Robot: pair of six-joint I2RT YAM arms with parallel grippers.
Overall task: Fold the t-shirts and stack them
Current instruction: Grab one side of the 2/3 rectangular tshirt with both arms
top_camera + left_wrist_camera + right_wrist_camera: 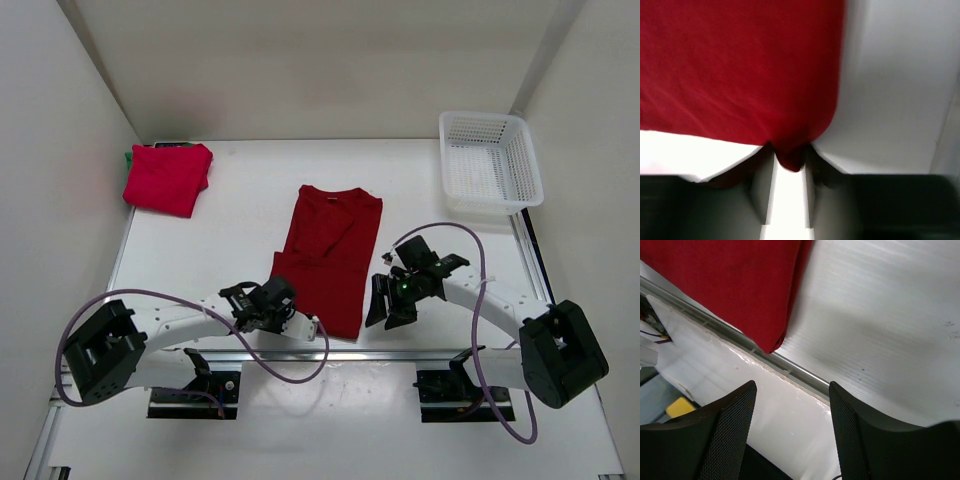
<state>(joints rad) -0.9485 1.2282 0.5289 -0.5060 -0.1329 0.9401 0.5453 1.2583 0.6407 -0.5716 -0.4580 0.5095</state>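
A red t-shirt (330,250) lies lengthwise in the middle of the table, partly folded, neck away from me. My left gripper (312,327) is at its near hem. In the left wrist view its fingers (790,162) pinch a bunched fold of the red cloth (740,65). My right gripper (385,305) hovers open just right of the shirt's near right corner (770,347), and its black pads (791,386) hold nothing. A folded red t-shirt (168,178) sits at the far left, with a sliver of green t-shirt (130,157) showing beneath it.
A white mesh basket (527,160) stands at the far right corner. The table's near edge, with a metal rail (805,372), runs right below the shirt's hem. White walls close in the left, right and back.
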